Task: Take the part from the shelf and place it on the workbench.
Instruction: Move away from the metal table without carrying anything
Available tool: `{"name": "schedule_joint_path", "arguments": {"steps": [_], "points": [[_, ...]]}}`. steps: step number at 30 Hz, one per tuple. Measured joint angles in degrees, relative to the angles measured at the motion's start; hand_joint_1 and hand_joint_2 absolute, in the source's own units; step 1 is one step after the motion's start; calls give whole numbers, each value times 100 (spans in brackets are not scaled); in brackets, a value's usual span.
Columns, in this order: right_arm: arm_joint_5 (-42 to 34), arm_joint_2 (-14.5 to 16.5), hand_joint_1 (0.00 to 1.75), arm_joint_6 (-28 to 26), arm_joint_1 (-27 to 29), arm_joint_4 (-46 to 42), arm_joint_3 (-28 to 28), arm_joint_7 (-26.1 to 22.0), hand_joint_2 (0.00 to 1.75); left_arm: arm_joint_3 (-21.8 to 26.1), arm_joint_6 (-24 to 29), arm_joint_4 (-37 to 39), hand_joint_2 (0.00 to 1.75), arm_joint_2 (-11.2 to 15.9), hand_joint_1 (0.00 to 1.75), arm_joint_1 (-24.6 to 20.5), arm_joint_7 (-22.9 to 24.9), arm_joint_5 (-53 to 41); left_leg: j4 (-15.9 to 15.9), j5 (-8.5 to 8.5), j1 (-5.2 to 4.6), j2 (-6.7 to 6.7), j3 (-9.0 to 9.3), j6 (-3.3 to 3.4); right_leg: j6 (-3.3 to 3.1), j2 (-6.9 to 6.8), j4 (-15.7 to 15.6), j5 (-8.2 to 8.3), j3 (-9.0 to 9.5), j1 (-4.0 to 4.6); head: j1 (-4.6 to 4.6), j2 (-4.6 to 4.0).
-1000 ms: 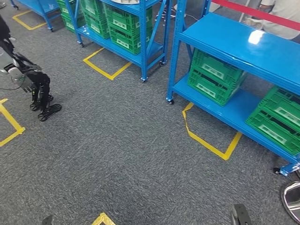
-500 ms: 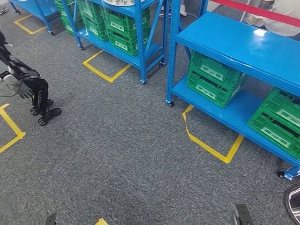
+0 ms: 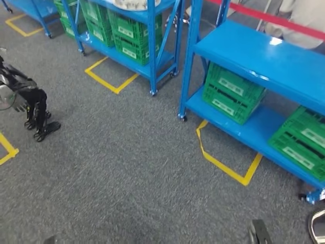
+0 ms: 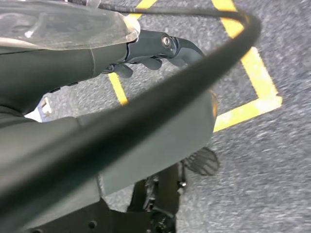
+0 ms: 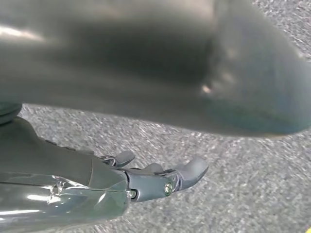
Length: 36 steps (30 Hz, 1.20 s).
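Note:
A pale part (image 3: 132, 4) lies on the upper board of the far blue shelf (image 3: 153, 46), cut off by the top edge of the head view. My left hand (image 4: 161, 48) hangs over the grey carpet and a yellow floor mark, fingers apart and holding nothing. My right hand (image 5: 161, 180) also hangs over the carpet with its fingers stretched out and nothing in them. Both hands are far from the shelves.
A second blue shelf (image 3: 268, 61) stands at the right with green crates (image 3: 230, 94) on its lower board. More green crates (image 3: 132, 35) fill the far shelf. Another robot's dark legs (image 3: 36, 114) stand at the left. Yellow tape marks (image 3: 230, 165) cross the carpet. A person (image 3: 302, 12) stands behind a red strip.
The whole picture has shifted between frames, so the camera has moved. Shelves and floor marks sit slightly lower and further left. Nothing was picked up or set down.

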Motion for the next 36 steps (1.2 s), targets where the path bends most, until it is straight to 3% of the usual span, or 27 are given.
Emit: {"name": "schedule_joint_path", "arguments": {"steps": [2, 3, 4, 6, 7, 9, 12, 22, 26, 28, 30, 31, 32, 33, 36], "points": [[0, 1, 0, 1, 25, 1, 0, 2, 0, 0, 6, 0, 0, 1, 0, 7, -1, 0, 1, -77, -16, -8, 96, 7, -4, 0, 547, -137, -433, 3, 53, 0], [0, 2, 0, 1, 40, 2, 0, 3, 0, 0, 8, 0, 0, -1, 0, 13, -1, -1, 1, -122, -24, -11, 163, 7, -22, 1, 559, -60, -545, 9, 79, 0], [0, 2, 0, 1, 49, 3, 0, 3, 0, 0, 9, 0, 0, -3, 0, 18, -4, -3, 1, -168, -30, -14, 238, 4, -54, 2, 350, 139, -553, 22, 100, 0], [-1, 1, 0, -1, 53, 5, 0, 2, 0, 0, 24, 0, 0, -13, 0, 15, -15, -27, -4, -258, -33, -16, 377, -10, -142, 5, -414, 726, -388, 80, 140, 0], [-2, -1, 0, 0, 54, 10, 0, 3, 0, 0, 32, -1, 0, -22, 0, 7, -22, -40, -10, -295, -30, -19, 412, -26, -183, 14, -693, 863, -332, 119, 158, 0], [-8, -3, 0, 4, 55, 20, 0, 6, 0, 0, 43, -1, 0, -34, 0, -5, -28, -55, -5, -349, -31, -24, 434, -72, -237, 34, -888, 952, -263, 163, 190, 0], [-51, -3, 0, 31, 59, 25, 0, 21, 0, 0, 41, -1, 0, -32, 0, 3, -35, -39, 14, -373, -61, -18, 464, -41, -177, 47, -930, 1072, -204, 135, 170, 0], [-279, 4, 0, 85, 24, 26, -7, -14, 0, 0, 43, -1, 0, 2, 0, -27, -39, -10, -93, -389, -88, -20, 485, -28, -163, 46, -938, 1059, -219, 110, 9, 0], [-281, 3, 0, 88, 24, 26, -7, -16, 0, 0, 43, -1, 0, 3, 0, -29, -39, -9, -207, -282, -82, -12, 508, 18, -107, 41, -946, 1088, -241, 85, -24, 0], [-281, 2, 0, 88, 25, 26, -7, -20, 0, 0, 43, -1, 0, 1, 0, -30, -39, -9, -311, -205, -47, 7, 541, 31, -54, 35, -630, 891, -401, 71, -5, 0], [-284, 2, 0, 89, 31, 26, -7, -22, 0, 0, 43, -1, 0, 1, 0, -20, -39, -8, -330, -187, -43, 33, 541, 42, 12, 30, 128, 525, -725, 22, 51, 0], [-289, 2, 0, 89, 37, 27, -7, -24, 0, 0, 43, -1, 0, 1, 0, -13, -39, -8, -328, -188, -40, 45, 543, 39, 44, 28, 491, 400, -878, -8, 78, 0], [-299, 2, 0, 89, 42, 28, -7, -26, 0, 0, 43, -1, 0, 1, 0, -6, -39, -8, -327, -195, -35, 55, 551, 30, 71, 24, 667, 381, -952, -36, 97, 0], [-310, 2, 0, 89, 44, 30, -7, -29, 0, 0, 43, -1, 0, 0, 0, -2, -39, -8, -323, -208, -24, 62, 569, 11, 98, 16, 593, 485, -908, -64, 109, 0], [-337, 5, 0, 95, 40, 33, -11, -41, 0, 0, 42, 1, 0, 4, 0, -2, -39, -9, -291, -297, 14, 84, 652, -101, 169, -60, -486, 1002, -363, -112, 178, -1]]}}
